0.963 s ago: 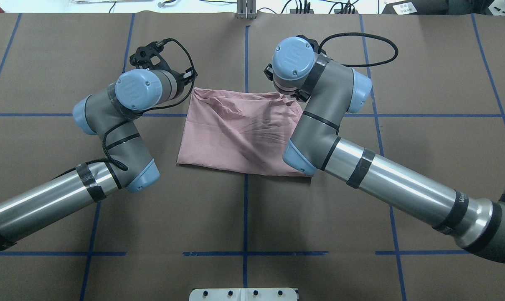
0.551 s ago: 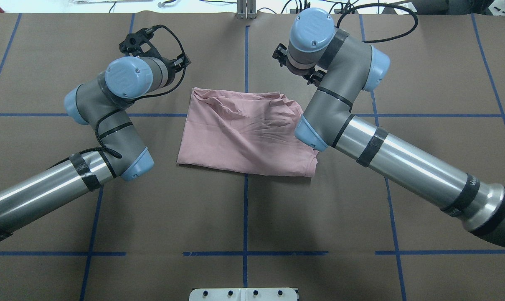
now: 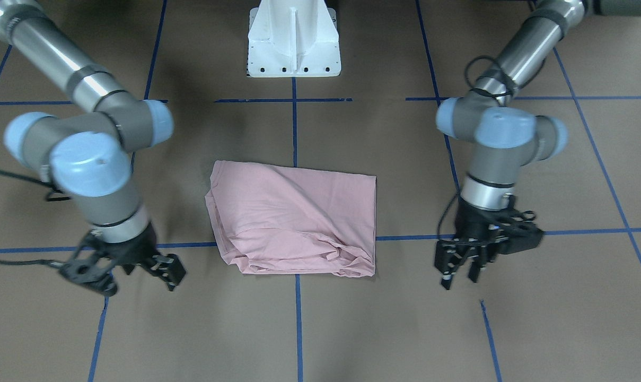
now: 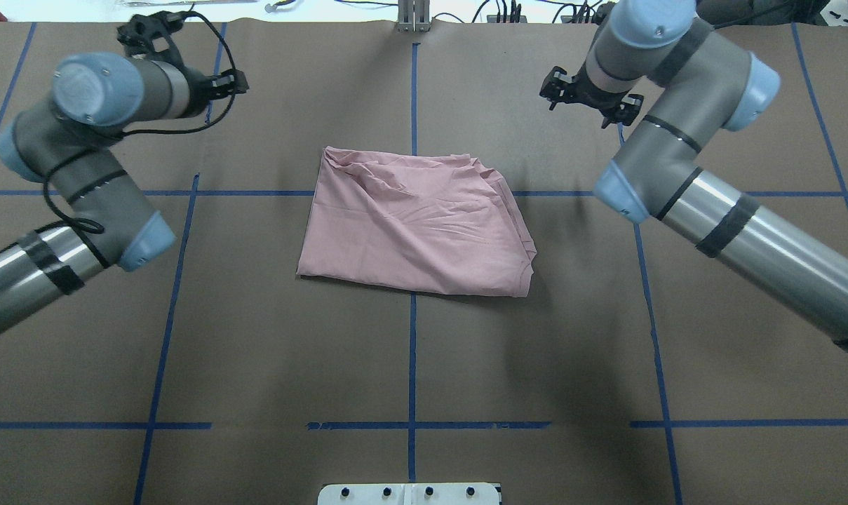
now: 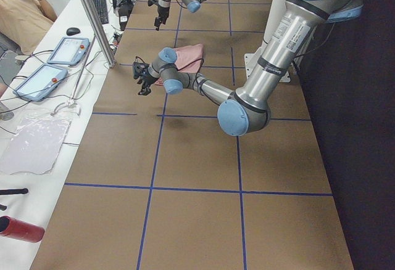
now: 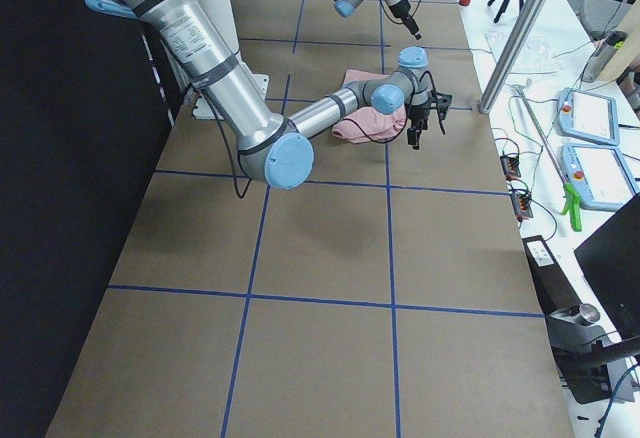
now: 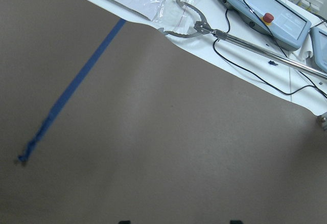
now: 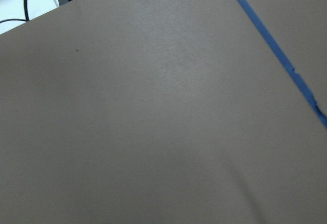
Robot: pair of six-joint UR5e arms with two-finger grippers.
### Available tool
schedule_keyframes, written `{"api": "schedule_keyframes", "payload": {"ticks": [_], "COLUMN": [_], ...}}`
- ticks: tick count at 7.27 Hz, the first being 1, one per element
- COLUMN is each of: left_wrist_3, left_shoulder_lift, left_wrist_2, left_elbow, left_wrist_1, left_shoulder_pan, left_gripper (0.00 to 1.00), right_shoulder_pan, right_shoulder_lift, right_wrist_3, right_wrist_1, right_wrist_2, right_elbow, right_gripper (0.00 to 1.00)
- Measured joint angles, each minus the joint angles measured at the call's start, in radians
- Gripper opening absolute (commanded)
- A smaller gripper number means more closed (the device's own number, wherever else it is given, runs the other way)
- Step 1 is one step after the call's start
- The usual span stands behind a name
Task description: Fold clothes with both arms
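**Q.** Where is the garment?

**A.** The pale pink, folded fabric T-shirt (image 4: 413,224) lies as a rough rectangle at the middle of the brown paper-covered table (image 4: 290,351). It sits over a crossing of the blue tape grid lines (image 4: 412,351). The edge farthest from my white flared pedestal base (image 3: 293,42) is bunched in loose layers.

**Q.** And your end effectors?

**A.** (a) My black two-finger left gripper (image 3: 461,273) hangs over bare paper beside the shirt's left edge, apart from the cloth. Its fingers point down, spread, and hold nothing. (b) My black two-finger right gripper (image 3: 132,270) hangs off the shirt's right edge, also clear of the cloth. Its jaws stand wide and empty. The shirt lies between the two grippers and touches neither.
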Motion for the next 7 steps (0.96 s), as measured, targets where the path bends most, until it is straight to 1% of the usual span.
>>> {"api": "schedule_keyframes", "payload": {"ticks": [1,3,4,5,6,7], "left_wrist_3": [0.199,0.589,0.725,0.842,0.969,1.103], "left_shoulder_lift": [0.051,0.149,0.198,0.243,0.277,0.300], "left_wrist_2": [-0.106,-0.324,-0.438,-0.558,-0.642,-0.680], "left_elbow": [-0.014,-0.016,-0.015,-0.012,-0.013,-0.021], "left_wrist_1": [0.001,0.008,0.010,0.014,0.050,0.133], "left_shoulder_pan": [-0.092,-0.275,-0.361,-0.460,-0.557,-0.635], "left_gripper": [1.00,1.00,1.00,1.00,1.00,1.00], "right_shoulder_pan": [0.088,0.285,0.379,0.447,0.494,0.533], "right_shoulder_lift": [-0.058,-0.153,-0.192,-0.241,-0.304,-0.372], "right_wrist_3": [-0.165,-0.476,-0.602,-0.746,-0.900,-1.030], "right_wrist_1": [-0.001,-0.013,-0.027,-0.047,-0.058,-0.062], "right_wrist_2": [0.094,0.239,0.303,0.340,0.356,0.362], "right_elbow": [0.012,0.017,0.015,0.016,0.017,0.022], "right_gripper": [1.00,1.00,1.00,1.00,1.00,1.00]}}
